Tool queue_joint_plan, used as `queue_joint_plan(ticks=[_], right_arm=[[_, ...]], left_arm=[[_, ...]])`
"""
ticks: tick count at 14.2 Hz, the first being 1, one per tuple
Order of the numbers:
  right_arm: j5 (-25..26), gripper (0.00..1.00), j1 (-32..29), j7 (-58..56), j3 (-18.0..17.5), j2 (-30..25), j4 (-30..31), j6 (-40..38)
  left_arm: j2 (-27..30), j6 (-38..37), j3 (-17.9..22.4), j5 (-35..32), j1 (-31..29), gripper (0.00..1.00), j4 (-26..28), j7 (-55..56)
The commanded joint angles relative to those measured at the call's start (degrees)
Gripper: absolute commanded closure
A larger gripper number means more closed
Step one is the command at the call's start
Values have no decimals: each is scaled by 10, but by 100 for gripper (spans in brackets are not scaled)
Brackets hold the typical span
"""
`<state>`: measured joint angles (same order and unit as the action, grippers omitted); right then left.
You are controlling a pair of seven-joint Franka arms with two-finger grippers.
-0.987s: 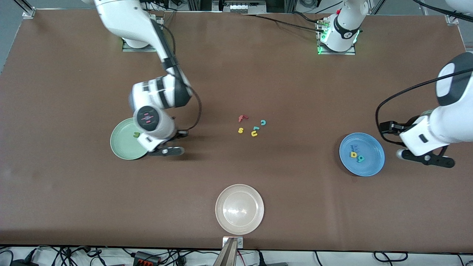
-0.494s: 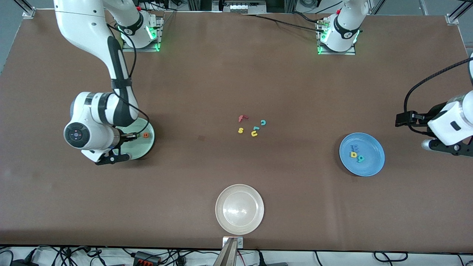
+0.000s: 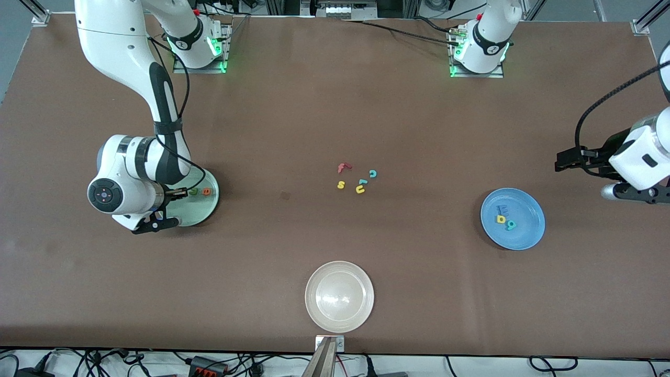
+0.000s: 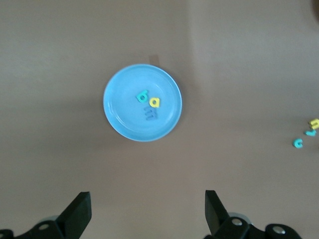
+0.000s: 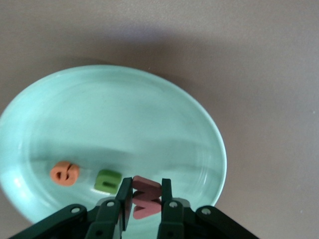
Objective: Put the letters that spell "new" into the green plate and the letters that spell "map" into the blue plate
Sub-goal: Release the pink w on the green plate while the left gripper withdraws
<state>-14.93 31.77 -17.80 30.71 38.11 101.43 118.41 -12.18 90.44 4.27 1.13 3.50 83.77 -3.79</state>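
Note:
My right gripper (image 5: 144, 191) hangs low over the green plate (image 5: 124, 114), shut on the pinkish-red "w" (image 5: 146, 198). The olive "n" (image 5: 107, 180) and orange "e" (image 5: 65, 173) lie in that plate beside it. From the front, the wrist hides part of the green plate (image 3: 203, 209); the "n" (image 3: 194, 191) and "e" (image 3: 207, 191) show. The blue plate (image 3: 523, 235) holds the blue "m" (image 3: 501, 210), yellow "a" (image 3: 501, 219) and teal "p" (image 3: 511, 225). My left gripper (image 4: 148, 211) is open and empty, high over the table beside the blue plate (image 4: 119, 114).
A beige plate (image 3: 339, 296) sits near the front edge. Mid-table lie loose letters: red "f" (image 3: 343, 167), yellow "s" (image 3: 341, 184), teal "c" (image 3: 372, 173), yellow "u" (image 3: 360, 189) and another teal piece (image 3: 362, 182).
My right arm swung across the green plate toward its own end of the table, then settled lower with the "w". My left arm drew up and away from the blue plate.

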Motion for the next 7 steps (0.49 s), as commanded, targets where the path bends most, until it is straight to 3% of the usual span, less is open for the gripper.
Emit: queue_joint_plan(ticks=[1,2,3,5,7], right_arm=[[-2,91,-10,-19,-5,8,3,19],[-5,87,-10,-17,-5,9,3,19],[-5,81,-11,-14,-5,10,3,19],[-9,0,-11,-10,-5,13,1,17],[-9,0,-9,-9,-3,1,-3,10]], left_arm=[[143,127,35,8,33,0,173,-2],[182,169,35,7,33,0,224,-3],[193,181,32,6,32,0,239,-2],[192,179,4,3,21,0,237,1],[193,177,-9,3,4,0,237,0]])
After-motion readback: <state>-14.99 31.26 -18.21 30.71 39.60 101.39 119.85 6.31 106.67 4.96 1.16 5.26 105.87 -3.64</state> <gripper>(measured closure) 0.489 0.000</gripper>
